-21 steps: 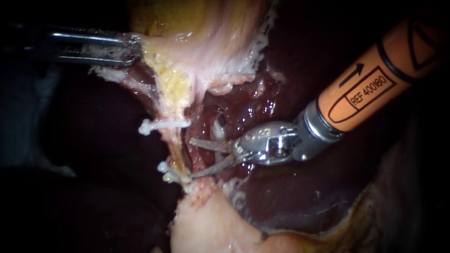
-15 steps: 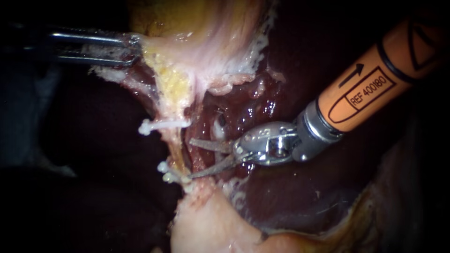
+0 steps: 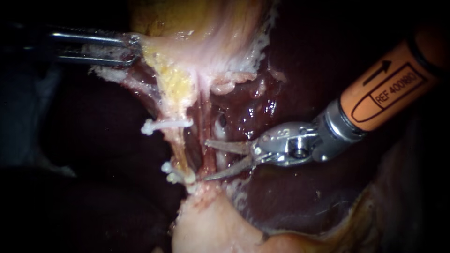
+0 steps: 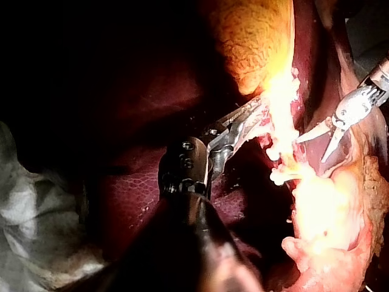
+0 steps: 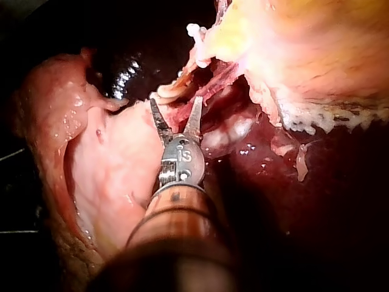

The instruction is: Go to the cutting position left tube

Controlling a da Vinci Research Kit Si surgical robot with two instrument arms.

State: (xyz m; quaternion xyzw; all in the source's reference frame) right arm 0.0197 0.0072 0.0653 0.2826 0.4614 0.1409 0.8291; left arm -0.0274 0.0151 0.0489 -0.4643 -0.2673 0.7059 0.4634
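Left instrument [image 3: 131, 49] claw grips gallbladder [image 3: 211, 47] taut (exposing the tubes); right instrument [image 3: 208, 159] claw gapes beside left tube [image 3: 180, 150].

Clips [image 3: 165, 125] on tube [image 3: 178, 149], liver [image 3: 290, 197] behind.

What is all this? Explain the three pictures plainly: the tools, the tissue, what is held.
Two thin robot instruments work on a pig's dark liver and pale gallbladder. One picture comes from an endoscope close to the tissue; the other two come from cameras on each arm. The left instrument has its jaws shut on the gallbladder's edge. The right instrument holds nothing: its jaws stand open beside a tube that bears white clips.
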